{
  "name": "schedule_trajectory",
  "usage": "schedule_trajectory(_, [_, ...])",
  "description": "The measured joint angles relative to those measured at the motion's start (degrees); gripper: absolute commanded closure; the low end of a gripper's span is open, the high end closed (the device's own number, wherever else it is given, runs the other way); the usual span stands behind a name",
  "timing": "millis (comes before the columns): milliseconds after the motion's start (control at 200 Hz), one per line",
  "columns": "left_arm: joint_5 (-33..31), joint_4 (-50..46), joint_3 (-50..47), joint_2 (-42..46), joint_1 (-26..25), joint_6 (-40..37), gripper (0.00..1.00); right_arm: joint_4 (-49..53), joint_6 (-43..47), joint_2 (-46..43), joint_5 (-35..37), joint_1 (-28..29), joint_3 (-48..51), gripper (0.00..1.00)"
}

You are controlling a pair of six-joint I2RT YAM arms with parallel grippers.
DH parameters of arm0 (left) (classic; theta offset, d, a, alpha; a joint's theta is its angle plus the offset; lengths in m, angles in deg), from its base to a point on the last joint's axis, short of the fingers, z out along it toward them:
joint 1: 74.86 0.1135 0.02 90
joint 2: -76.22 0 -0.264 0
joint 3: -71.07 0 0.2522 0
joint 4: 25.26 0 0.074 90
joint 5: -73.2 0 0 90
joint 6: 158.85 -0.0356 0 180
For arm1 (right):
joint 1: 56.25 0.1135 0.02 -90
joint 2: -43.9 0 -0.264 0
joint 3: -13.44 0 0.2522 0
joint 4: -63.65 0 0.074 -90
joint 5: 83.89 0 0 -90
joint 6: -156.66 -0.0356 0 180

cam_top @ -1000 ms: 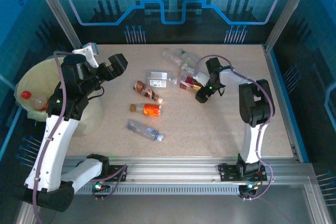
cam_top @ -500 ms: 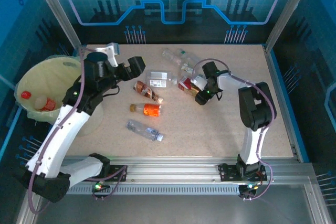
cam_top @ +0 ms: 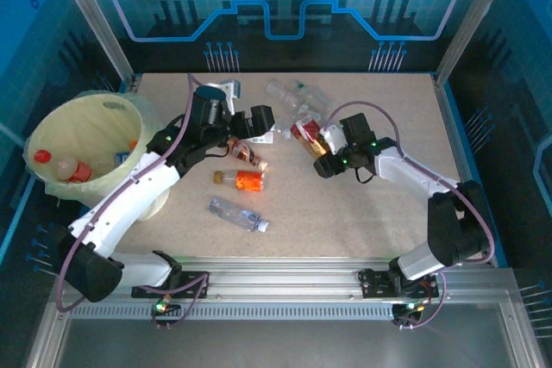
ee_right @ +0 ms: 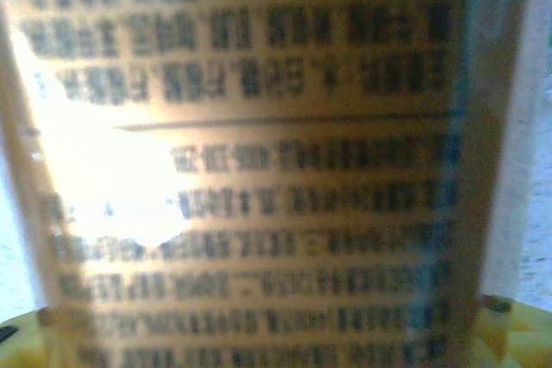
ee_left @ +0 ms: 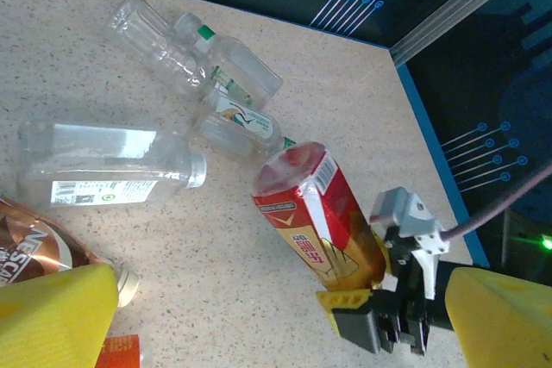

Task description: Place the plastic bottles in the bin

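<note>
My right gripper (cam_top: 321, 154) is shut on the lower end of a red and gold bottle (cam_top: 305, 135), which tilts up off the table. The left wrist view shows that bottle (ee_left: 315, 213) in the right gripper (ee_left: 379, 312); its blurred label (ee_right: 259, 152) is close in the right wrist view. My left gripper (cam_top: 259, 121) hangs wide open over a flat clear bottle (ee_left: 103, 165) and a brown bottle (cam_top: 241, 151), holding nothing. The bin (cam_top: 52, 122), pale yellow with a bag liner, stands at the far left and holds red-capped bottles (cam_top: 76, 170).
Three clear bottles (ee_left: 233, 62) lie together at the back of the table. An orange-labelled bottle (cam_top: 247, 180) and a clear one (cam_top: 237, 213) lie nearer the front. The left arm (cam_top: 129, 200) stretches across beside the bin. The table's right edge (cam_top: 461, 170) is blue.
The left arm swung from over the bin rightward to the middle bottles, still open. The right gripper closed on the red and gold bottle, and that arm rose.
</note>
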Motion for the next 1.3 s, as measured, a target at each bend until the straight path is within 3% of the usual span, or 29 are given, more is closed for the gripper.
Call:
schedule_trajectory(440, [15.5,12.0,-4.3,-2.6,0.0,2.5,0.01,-21.8,-31.4,-10.6,-18.8,3.8,12.7,0.44])
schedule_trajectory(630, [18.3,16.0,-4.6,-4.3,0.0,3.7,0.01,-28.9,-38.1,-13.7,-24.6,5.9,12.6,0.43])
schedule_trajectory(875, [27.3,26.1,-6.2,-6.0,-0.1,6.9,0.01,-33.4,-42.9,-14.0,-30.5,9.1,10.1,0.4])
schedule_trajectory(985, [30.2,28.6,-6.2,-6.5,-0.6,6.9,0.12,-35.5,-44.5,-13.6,-31.7,9.9,9.1,0.39])
schedule_trajectory(1155, [30.2,30.1,-6.8,-6.5,-0.9,5.7,0.39,-37.7,-45.4,-13.1,-32.8,10.2,8.8,0.31])
schedule_trajectory(1301, [30.4,30.8,-7.5,-6.4,-1.3,5.1,0.44,-36.9,-45.4,-12.7,-33.1,10.5,8.3,0.19])
